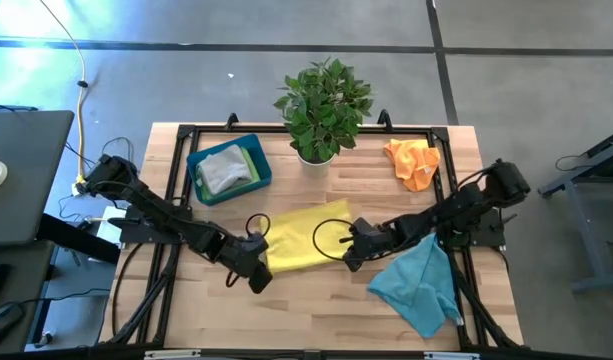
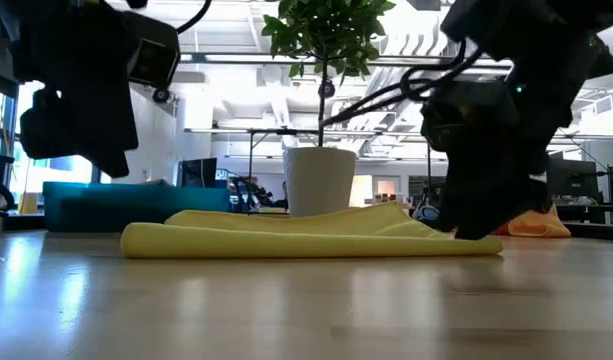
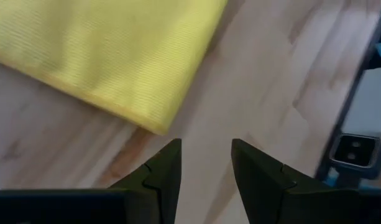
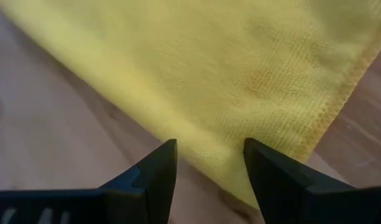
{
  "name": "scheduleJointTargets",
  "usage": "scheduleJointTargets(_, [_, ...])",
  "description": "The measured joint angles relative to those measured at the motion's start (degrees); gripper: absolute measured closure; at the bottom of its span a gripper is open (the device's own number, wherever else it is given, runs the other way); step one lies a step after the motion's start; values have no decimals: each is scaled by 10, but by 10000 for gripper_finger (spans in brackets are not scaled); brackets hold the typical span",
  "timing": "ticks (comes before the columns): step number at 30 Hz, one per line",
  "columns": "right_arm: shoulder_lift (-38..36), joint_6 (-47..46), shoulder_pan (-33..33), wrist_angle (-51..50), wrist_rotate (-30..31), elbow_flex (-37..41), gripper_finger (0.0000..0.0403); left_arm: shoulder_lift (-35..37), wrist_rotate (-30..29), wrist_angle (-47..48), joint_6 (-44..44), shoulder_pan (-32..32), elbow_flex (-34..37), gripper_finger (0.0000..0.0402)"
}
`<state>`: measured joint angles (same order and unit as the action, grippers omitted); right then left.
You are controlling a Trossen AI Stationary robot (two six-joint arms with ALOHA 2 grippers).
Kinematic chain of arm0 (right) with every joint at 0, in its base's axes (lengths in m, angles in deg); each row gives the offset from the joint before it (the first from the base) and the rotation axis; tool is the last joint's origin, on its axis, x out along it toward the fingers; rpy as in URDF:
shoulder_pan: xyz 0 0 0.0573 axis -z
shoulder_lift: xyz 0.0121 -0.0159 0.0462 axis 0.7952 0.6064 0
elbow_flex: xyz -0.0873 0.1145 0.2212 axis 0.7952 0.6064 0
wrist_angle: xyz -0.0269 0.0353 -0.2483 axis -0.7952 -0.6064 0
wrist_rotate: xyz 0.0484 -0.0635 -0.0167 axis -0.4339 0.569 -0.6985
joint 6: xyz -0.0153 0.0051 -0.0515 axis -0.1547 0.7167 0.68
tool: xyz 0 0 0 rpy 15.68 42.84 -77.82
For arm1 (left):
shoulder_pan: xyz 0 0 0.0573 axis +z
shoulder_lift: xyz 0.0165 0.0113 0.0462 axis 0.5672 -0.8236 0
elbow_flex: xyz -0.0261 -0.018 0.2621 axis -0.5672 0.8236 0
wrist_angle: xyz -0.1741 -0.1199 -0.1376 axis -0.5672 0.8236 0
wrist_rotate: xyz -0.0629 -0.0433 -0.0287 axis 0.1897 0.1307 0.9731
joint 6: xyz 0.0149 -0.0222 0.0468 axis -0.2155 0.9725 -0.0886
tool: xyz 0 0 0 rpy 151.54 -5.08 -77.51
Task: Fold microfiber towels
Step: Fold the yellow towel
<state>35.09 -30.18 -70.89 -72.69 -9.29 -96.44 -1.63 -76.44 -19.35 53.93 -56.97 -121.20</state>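
The right gripper is hovering open over the yellow towel's right edge — nearer than the open left gripper, sitting just off the towel's left corner.

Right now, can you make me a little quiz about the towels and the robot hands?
1. True or false: the yellow towel lies between the left hand and the right hand.
2. Which towel lies crumpled nearest the table's right rear corner: A) teal towel, B) orange towel, C) grey towel?
3. Fill in: the grey towel sits in the blue ____.

Key: 1. True. 2. B. 3. tray.
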Motion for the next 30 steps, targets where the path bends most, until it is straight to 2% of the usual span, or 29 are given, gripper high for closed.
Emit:
scheduleJointTargets(4, [6,33,9,-24,0,-2,222,0,0,-12,18,-17,0,271])
scheduleJointTargets(7, [-6,53,20,-79,8,-3,222,0,0,-12,18,-27,0,271])
scheduleJointTargets(13, [-52,88,47,-206,39,-3,222,0,0,-5,-34,-36,0,271])
scheduleJointTargets(15, [-75,106,53,-216,47,-14,222,0,2,-5,-54,-33,0,271])
scheduleJointTargets(18, [-94,168,45,-164,46,-26,222,0,33,-2,-86,-22,0,271])
scheduleJointTargets(21, [-92,261,19,-37,46,-28,222,0,57,1,-126,-11,0,271])
scheduleJointTargets(26, [-45,425,-17,153,63,-29,222,0,74,10,-177,2,0,271])
scheduleJointTargets(30, [15,454,-24,261,75,-29,222,0,100,28,-202,9,0,271])
